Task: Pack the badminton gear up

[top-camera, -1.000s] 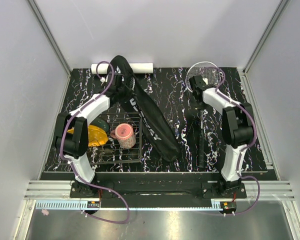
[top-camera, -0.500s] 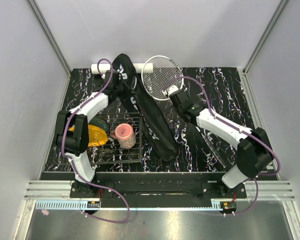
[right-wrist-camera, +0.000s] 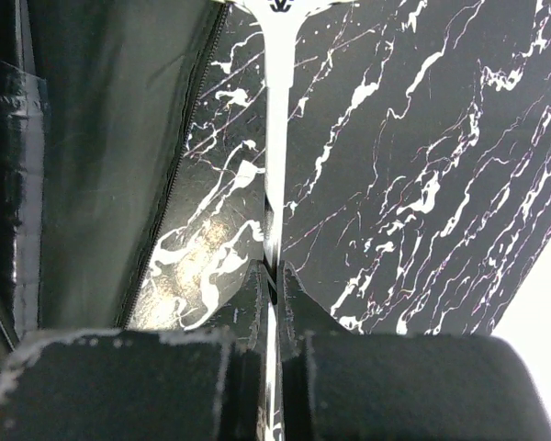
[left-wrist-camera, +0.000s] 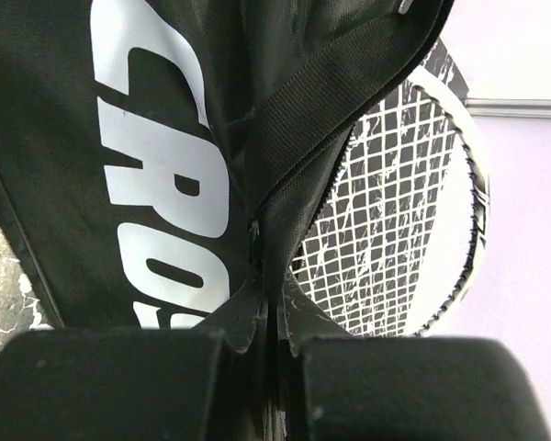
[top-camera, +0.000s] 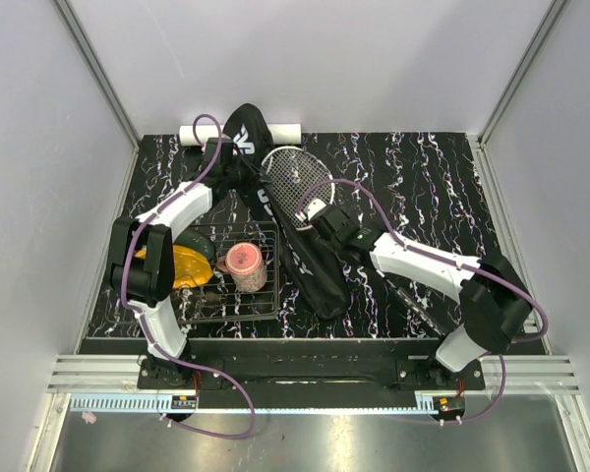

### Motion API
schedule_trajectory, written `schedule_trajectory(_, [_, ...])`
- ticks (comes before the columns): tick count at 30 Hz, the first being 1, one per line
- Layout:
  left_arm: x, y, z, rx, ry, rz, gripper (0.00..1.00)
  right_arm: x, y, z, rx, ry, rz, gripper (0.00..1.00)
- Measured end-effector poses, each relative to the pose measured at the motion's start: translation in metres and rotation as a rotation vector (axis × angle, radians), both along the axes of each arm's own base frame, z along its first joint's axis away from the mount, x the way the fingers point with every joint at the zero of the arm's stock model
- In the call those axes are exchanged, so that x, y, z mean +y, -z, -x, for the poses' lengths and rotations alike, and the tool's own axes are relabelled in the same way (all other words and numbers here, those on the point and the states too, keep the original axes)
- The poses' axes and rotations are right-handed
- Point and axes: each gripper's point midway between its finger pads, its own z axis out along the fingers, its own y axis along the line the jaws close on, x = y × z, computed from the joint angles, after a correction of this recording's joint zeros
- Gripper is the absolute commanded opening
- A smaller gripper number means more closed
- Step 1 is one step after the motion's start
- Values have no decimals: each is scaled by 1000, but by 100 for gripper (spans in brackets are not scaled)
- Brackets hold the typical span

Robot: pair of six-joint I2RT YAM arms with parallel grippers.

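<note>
The long black bag point(top-camera: 300, 251) lies diagonally across the mat, its far end lifted. My left gripper point(top-camera: 226, 162) is shut on the fabric edge by the bag's zipper point(left-wrist-camera: 253, 241), pinched between the jaws of the left gripper point(left-wrist-camera: 268, 312). A white-strung racket point(top-camera: 295, 182) lies with its head at the bag's raised mouth, seen behind the flap as the racket head point(left-wrist-camera: 413, 211). My right gripper point(top-camera: 315, 211) is shut on its thin shaft point(right-wrist-camera: 275, 138), held at the right gripper point(right-wrist-camera: 272, 276). The white tube point(top-camera: 285, 131) lies behind the bag at the back edge.
A wire basket point(top-camera: 202, 307) at the front left holds a pink cup point(top-camera: 244, 265). A yellow-black object point(top-camera: 187, 265) sits beside it. The marbled black mat point(top-camera: 442, 187) is bounded by grey walls on three sides. The bag's side point(right-wrist-camera: 101, 165) fills the right wrist view's left.
My right arm swung the racket from the far right corner leftward and nearer, bringing its head to the bag's mouth. The left gripper stayed shut on the bag.
</note>
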Motion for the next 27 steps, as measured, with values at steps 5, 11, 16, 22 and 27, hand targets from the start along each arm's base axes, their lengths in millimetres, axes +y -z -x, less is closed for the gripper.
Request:
schedule_trajectory(5, [-10, -5, 1, -32, 45, 41, 0, 11, 3, -7, 0, -2, -1, 0])
schedule_trajectory(11, [-29, -19, 1, -95, 96, 78, 0, 33, 3, -20, -4, -7, -59, 0])
schedule_trajectory(16, [-45, -21, 9, -106, 138, 131, 0, 60, -7, -33, -27, -7, -167, 0])
schedule_trajectory(22, [-56, -12, 23, -79, 183, 156, 0, 85, -22, -46, -54, -7, -298, 0])
schedule_trajectory(27, [-59, -10, 27, -67, 180, 204, 0, 88, -26, -68, -75, 69, -425, 0])
